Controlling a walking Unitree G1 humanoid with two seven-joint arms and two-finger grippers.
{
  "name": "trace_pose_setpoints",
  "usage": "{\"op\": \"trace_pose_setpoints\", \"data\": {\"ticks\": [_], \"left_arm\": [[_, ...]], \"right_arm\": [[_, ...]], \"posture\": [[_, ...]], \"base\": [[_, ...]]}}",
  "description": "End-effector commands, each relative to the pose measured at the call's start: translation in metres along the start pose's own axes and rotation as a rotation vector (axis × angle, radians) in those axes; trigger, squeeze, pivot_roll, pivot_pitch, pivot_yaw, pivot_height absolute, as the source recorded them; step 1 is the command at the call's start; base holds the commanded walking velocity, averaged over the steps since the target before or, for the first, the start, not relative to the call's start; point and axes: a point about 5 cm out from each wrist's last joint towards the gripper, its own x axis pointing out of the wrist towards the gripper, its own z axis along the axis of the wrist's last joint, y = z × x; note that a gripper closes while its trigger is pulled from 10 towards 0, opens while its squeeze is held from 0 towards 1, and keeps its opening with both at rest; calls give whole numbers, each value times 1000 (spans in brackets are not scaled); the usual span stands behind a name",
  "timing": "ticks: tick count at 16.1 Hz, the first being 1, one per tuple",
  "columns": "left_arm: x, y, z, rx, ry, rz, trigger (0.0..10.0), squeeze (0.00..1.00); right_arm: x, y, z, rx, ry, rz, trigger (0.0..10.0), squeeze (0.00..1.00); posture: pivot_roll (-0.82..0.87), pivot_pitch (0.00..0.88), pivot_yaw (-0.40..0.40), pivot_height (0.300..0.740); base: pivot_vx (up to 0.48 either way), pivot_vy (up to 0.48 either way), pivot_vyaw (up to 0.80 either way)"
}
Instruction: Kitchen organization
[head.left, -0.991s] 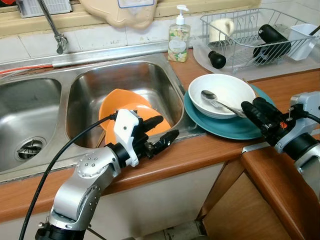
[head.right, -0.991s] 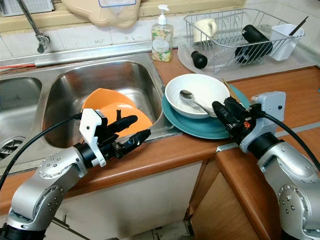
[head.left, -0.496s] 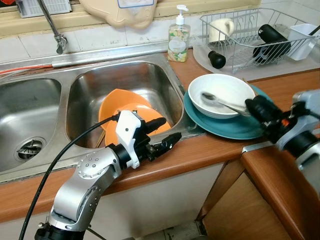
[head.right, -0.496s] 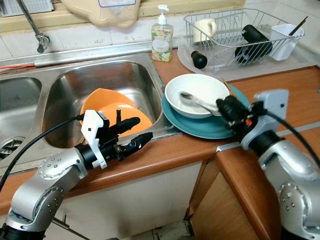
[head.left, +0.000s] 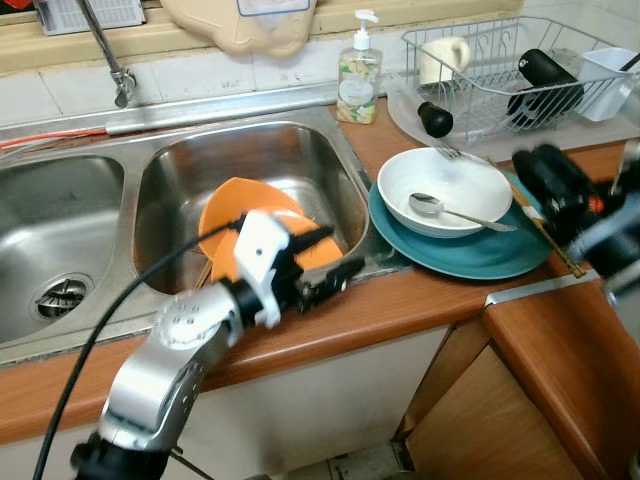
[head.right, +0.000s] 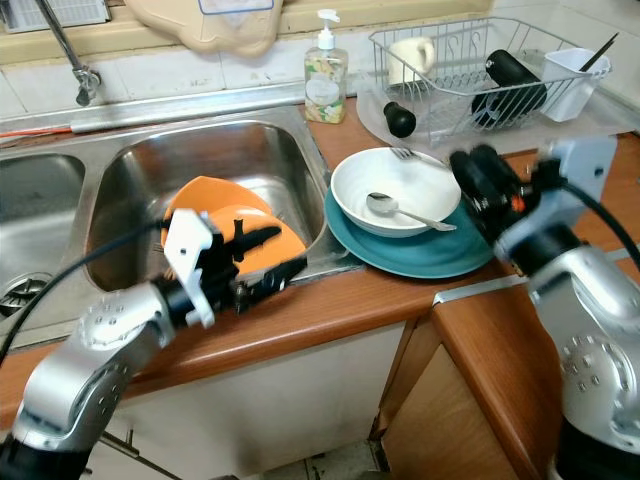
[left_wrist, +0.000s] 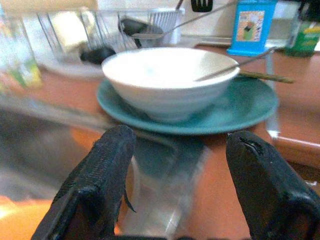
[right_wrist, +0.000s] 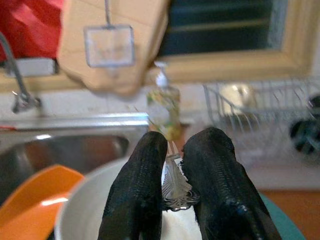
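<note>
Pinching a fork (right_wrist: 175, 185) tight in the right gripper (right_wrist: 172, 200), up over the white bowl (head.left: 445, 190) at its 2 o'clock edge. Keep tight, lift slow, stay off the spoon (head.left: 455, 210). Left gripper (left_wrist: 180, 165) wide apart, waiting near the sink (head.left: 180, 165) at 4 o'clock.

Both eye views look down from head height over the sink (head.left: 250, 170) and bench (head.right: 380, 300), sharing the white bowl (head.left: 445, 190). Left wrist view sits low, facing that bowl closely; right wrist view, somewhat blurred, faces the window.
</note>
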Motion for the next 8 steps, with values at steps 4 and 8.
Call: {"op": "trace_pose_setpoints", "data": {"ticks": [4, 8], "left_arm": [[13, 5, 13, 211, -33, 19, 10000, 0], [25, 9, 20, 446, -42, 36, 10000, 0]], "right_arm": [[10, 34, 4, 28, -9, 163, 0, 0], [22, 68, -7, 39, 42, 286, 0, 0]], "posture": [[-197, 0, 73, 740], [-190, 0, 75, 740]], "base": [[0, 0, 0], [0, 0, 0]]}}
